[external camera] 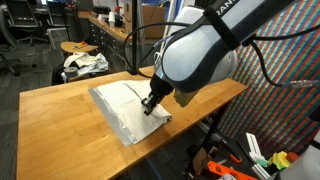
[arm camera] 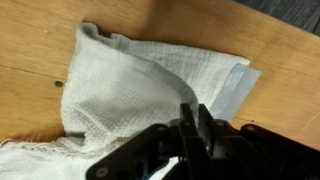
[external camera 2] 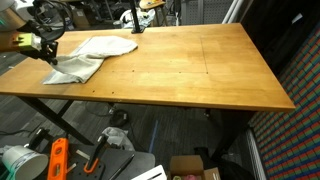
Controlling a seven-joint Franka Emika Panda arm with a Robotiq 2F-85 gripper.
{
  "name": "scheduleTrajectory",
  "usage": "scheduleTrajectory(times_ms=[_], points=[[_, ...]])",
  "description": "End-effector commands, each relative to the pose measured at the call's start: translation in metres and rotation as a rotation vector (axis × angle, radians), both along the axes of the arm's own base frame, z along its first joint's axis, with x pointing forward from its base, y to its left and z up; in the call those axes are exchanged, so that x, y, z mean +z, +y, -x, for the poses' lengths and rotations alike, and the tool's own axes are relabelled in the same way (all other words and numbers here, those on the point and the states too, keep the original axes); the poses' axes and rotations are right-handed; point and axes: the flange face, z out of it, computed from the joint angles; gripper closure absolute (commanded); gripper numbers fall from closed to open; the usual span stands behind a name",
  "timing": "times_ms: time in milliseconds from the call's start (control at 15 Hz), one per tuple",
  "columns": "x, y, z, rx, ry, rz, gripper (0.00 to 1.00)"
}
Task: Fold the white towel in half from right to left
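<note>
The white towel [external camera: 118, 103] lies on the wooden table [external camera: 55, 110] near one end and is partly folded over itself. In both exterior views my gripper [external camera: 150, 108] is down at the towel. In an exterior view the towel [external camera 2: 88, 55] lies at the table's far left corner with the gripper [external camera 2: 44, 47] at its left end. In the wrist view the two fingers [arm camera: 192, 112] are close together, pinching a raised fold of the towel [arm camera: 125, 70]. The pinched edge itself is hidden behind the fingers.
The table [external camera 2: 200, 70] is bare wood away from the towel. A stool with crumpled cloth [external camera: 85, 62] stands behind the table. An orange tool [external camera 2: 57, 160] lies on a dark surface beside the table, and a cardboard box [external camera 2: 195, 168] lies on the floor below. Desks and chairs fill the background.
</note>
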Motion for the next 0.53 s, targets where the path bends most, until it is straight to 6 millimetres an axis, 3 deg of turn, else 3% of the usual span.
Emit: scheduleTrajectory(times_ms=[0, 267, 333, 400, 467], points=[[0.001, 0.010, 0.014, 0.011, -0.026, 0.008, 0.86], [-0.004, 0.024, 0.013, 0.031, -0.009, 0.007, 0.86], [-0.004, 0.027, 0.015, 0.033, -0.004, -0.001, 0.61], [-0.005, 0.029, 0.017, 0.037, 0.005, -0.002, 0.60], [-0.005, 0.030, 0.017, 0.041, 0.006, -0.003, 0.53]])
